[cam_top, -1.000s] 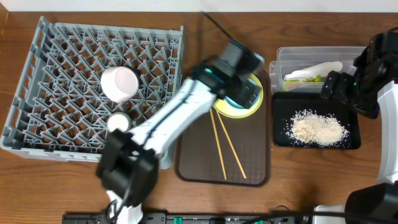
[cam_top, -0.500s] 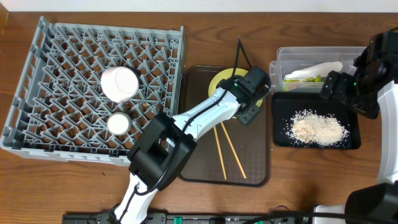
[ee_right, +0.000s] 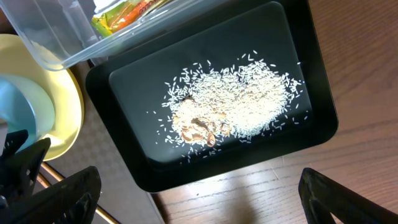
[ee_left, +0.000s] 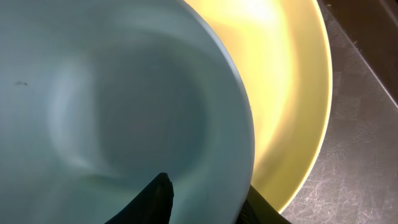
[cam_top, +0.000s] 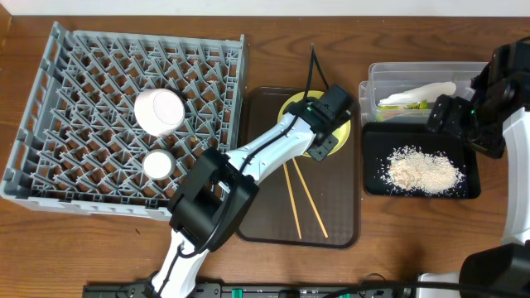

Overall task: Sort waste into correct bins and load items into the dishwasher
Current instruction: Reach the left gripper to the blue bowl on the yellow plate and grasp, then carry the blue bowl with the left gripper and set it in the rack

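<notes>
Black fingers [ee_left: 158, 196] of the left end effector [ee_left: 208, 202] straddle the rim of a smooth, glossy pale blue bowl [ee_left: 124, 106], one inside and one outside. The bowl sits in a yellow plate [ee_left: 292, 93] on the brown tray [ee_left: 367, 155], at the centre of the overhead frame. At right, the right end effector [ee_right: 199, 180] is spread wide above rice [ee_right: 230, 106] in a black tray [ee_right: 134, 81].

Wooden table [cam_top: 66, 240] bears grey dish rack [cam_top: 99, 74], brown tray [cam_top: 335, 207], clear tub [cam_top: 389, 74], black tray [cam_top: 375, 178].
</notes>
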`<state>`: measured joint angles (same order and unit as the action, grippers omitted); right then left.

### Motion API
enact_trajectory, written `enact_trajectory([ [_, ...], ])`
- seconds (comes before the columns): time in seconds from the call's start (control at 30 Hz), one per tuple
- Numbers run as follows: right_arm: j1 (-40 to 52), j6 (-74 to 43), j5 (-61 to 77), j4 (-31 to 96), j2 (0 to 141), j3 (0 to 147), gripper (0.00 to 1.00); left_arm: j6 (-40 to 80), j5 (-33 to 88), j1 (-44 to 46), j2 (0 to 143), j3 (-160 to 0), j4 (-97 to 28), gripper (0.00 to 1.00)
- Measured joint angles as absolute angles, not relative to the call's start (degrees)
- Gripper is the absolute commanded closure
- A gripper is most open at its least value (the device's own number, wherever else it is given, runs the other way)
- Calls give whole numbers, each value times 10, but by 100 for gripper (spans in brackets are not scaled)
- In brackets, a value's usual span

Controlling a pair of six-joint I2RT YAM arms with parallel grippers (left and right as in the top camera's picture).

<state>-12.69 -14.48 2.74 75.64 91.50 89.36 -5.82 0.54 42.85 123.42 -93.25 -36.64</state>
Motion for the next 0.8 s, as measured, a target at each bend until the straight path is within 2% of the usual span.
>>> enact_trajectory([
  [0.03,-127,-145,27,756,915,894,1,-58,7,429,1234,-933,-367,67],
  [0.2,-127,-145,27,756,915,894,1,-56,10,429,1234,-933,-367,86],
  [0.33,-127,-145,27,756,915,894,1,-55,11,429,1234,-933,-367,92],
  [0.8,-127,-145,27,759,915,894,1,-56,10,427,1190,-933,-372,92],
])
